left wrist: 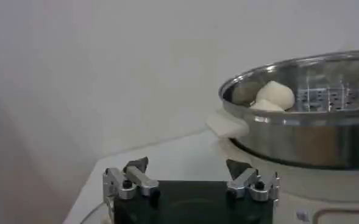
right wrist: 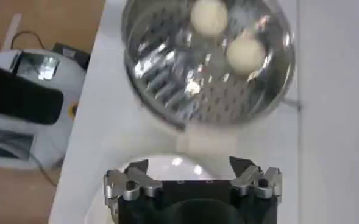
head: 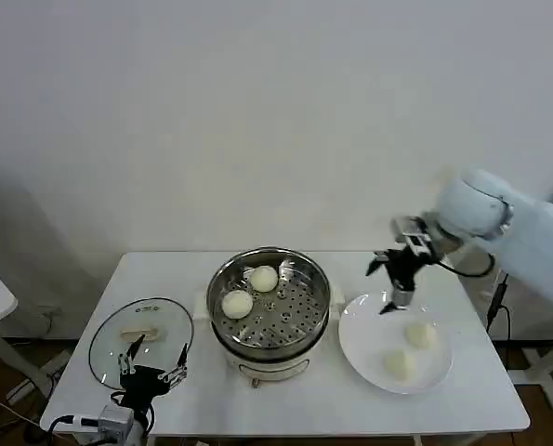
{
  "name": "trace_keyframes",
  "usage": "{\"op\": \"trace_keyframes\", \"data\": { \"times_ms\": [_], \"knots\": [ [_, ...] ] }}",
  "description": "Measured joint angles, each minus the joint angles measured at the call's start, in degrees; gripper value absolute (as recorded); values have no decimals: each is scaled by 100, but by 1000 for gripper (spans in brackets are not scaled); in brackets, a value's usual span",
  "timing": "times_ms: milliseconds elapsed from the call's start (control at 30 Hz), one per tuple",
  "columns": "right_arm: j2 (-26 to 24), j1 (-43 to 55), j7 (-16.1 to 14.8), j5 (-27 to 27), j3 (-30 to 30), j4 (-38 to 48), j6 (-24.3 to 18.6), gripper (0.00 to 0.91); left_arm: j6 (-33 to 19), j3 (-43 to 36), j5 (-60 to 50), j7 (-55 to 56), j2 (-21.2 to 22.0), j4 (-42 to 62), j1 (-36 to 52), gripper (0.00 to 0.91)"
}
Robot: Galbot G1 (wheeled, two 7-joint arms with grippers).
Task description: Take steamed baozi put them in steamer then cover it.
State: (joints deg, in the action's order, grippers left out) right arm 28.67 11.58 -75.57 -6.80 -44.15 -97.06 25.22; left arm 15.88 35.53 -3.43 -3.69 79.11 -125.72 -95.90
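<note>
Nearest you, the left gripper is waiting spread open by the glass lid. Two buns are sitting on the plate, two more in the steamer. Your right gripper is hovering open and empty above the plate's rim, so you should be lowering it squarely over the nearer bun and closing gently.

We see the right arm clad in smooth, rounded pale blue-white shells, with a thin black cable looping beneath the wrist. Its right pincer is black, with silver metal blocks at the finger bases and dark screw heads in them. The left pincer matches it: black body, silver finger mounts, dark pointed tips.
</note>
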Motion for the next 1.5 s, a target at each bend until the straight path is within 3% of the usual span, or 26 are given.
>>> {"op": "trace_keyframes", "data": {
  "times_ms": [700, 1133, 1500],
  "knots": [
    [-61, -1533, -87, 1104, 244, 219, -261, 907, 7, -7, -56, -21, -7, 71, -49, 907],
    [368, -2025, 33, 1892, 469, 792, -515, 907, 8, 9, -87, -39, -1, 119, -46, 907],
    [771, -2261, 150, 2153, 577, 1267, -581, 907, 17, -4, -132, -73, 26, 205, 31, 907]
  ]
}}
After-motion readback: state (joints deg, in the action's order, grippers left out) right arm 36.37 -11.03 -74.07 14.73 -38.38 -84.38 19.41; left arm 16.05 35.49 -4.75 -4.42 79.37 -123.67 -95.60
